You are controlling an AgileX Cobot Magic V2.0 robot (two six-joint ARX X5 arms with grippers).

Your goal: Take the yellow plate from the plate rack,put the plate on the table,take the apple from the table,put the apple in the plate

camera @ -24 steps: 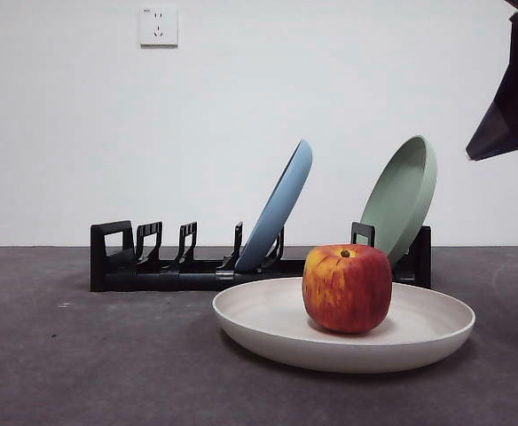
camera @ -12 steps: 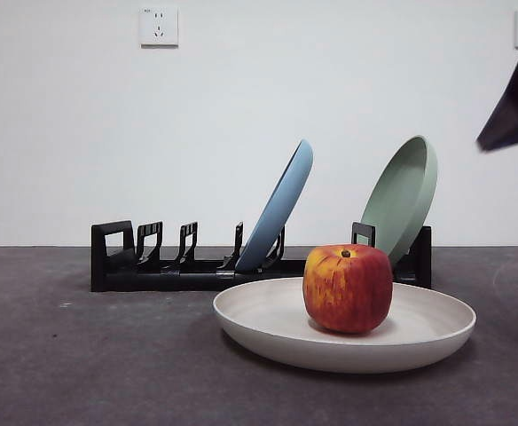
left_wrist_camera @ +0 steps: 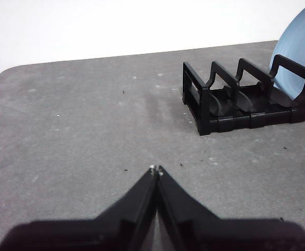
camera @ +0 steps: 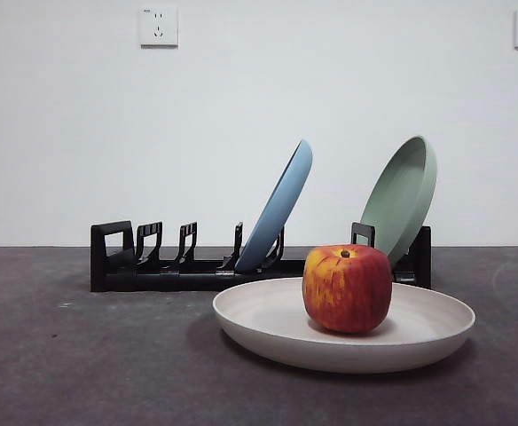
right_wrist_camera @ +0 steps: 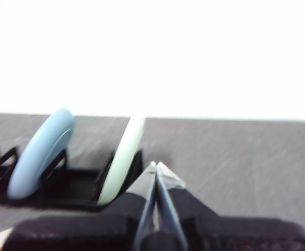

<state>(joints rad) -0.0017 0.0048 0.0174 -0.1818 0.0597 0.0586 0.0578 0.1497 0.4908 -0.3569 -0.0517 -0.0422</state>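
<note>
apple [camera: 347,289] resting in yellow plate [camera: 268,321] on the worktop [camera: 82,364], near side of plate rack [camera: 117,262]; left fingers [left_wrist_camera: 156,170] and right fingers [right_wrist_camera: 156,168] clenched, empty.

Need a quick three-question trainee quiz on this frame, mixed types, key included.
1. True or false: the blocky red apple sits inside the wide cream-beige yellow plate.
2. How many plates stand in the long black plate rack?
3. Multiple choice: the left gripper is A) clamped on the apple, B) shut and holding nothing, over the dark grey table, C) gripping a rack prong.

Key
1. True.
2. Two: the light blue plate and the sage green plate, both leaning.
3. B. The right gripper is shut too, with its fingers holding nothing.
</note>
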